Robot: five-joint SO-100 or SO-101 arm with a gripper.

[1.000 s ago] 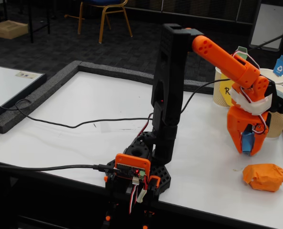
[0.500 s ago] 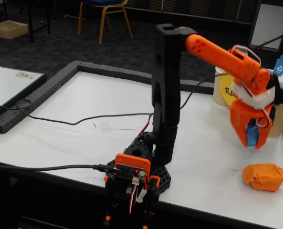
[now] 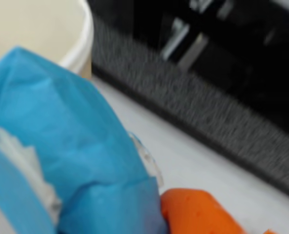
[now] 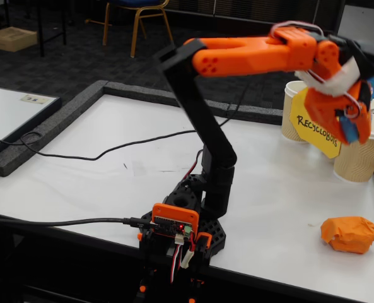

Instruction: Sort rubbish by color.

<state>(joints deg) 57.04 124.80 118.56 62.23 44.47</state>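
Note:
In the fixed view my gripper [image 4: 356, 132] is raised at the far right, above the paper cups, and is shut on a blue crumpled paper lump [image 4: 349, 128]. The wrist view is filled on its left by the same blue lump [image 3: 71, 146], with one orange finger [image 3: 195, 214] showing at the bottom edge. Directly behind the lump is a cup rim [image 3: 83, 39]. An orange crumpled lump [image 4: 350, 233] lies on the white table near the front right, well below the gripper.
Three beige ribbed cups [image 4: 292, 112] [image 4: 360, 156] stand at the back right, with a yellow "Recyclobots" sign [image 4: 313, 125] between them. A grey foam border [image 4: 136, 93] edges the table. A black cable [image 4: 105, 154] crosses the table left of the arm base [image 4: 180, 230].
The arm has stretched out and lifted the gripper with the blue lump up from near the table to above the cups. The orange lump has not moved.

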